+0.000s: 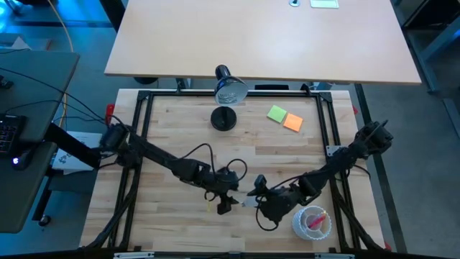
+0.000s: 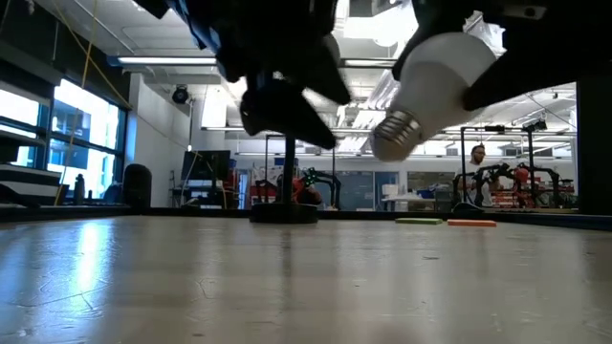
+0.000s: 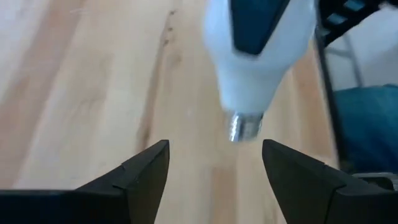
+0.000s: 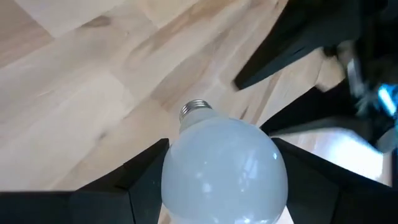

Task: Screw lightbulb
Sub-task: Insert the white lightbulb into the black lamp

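White bulb (image 4: 225,169) sits gripped in the right tool (image 4: 221,180), base toward the wide-open left tool (image 3: 214,165).

In your low view, the lightbulb (image 2: 435,81) is just below the top edge, its globe partly hidden behind the dark right gripper (image 2: 535,57).

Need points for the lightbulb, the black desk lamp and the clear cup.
lightbulb (image 4: 225,171), right wrist view: middle of the frosted globe, held in the right hand.
black desk lamp (image 1: 231,90), high view: the lamp head at the table's far edge.
clear cup (image 1: 312,222), high view: inside the rim, on the pink contents.
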Robot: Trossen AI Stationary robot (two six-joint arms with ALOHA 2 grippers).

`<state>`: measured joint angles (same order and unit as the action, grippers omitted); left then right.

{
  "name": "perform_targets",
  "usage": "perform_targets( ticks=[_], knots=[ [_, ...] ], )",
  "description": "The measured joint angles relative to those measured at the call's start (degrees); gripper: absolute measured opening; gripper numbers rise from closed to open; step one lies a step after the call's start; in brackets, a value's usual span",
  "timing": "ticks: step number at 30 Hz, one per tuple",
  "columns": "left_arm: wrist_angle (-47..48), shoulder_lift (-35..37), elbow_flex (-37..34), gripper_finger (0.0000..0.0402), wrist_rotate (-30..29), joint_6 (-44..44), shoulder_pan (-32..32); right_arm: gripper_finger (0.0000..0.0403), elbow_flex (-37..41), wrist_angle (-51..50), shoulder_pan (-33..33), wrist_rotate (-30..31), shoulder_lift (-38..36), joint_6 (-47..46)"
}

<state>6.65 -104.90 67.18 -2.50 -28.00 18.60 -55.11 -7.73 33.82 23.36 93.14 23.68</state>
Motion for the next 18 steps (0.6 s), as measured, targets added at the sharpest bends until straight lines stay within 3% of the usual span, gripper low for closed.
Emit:
perform_targets(
  ticks=[5, 9, 18],
  knots=[
    [8.93, 4.63, -0.02, 0.0255, -5.34, -0.26, -0.17, 0.0255, 0.0, -3.91, 0.31, 0.01, -1.43, -7.06],
    [15.0, 8.55, -0.02, 0.0255, -13.85, -0.27, 1.14, 0.0255, 2.3, -2.15, -0.25, 0.49, -1.92, -10.9],
    [23.32, 13.47, -0.02, 0.0255, -32.41, -3.09, 6.96, 0.0255, 15.96, 32.59, -3.05, 7.03, -1.87, -20.63]
  ],
)
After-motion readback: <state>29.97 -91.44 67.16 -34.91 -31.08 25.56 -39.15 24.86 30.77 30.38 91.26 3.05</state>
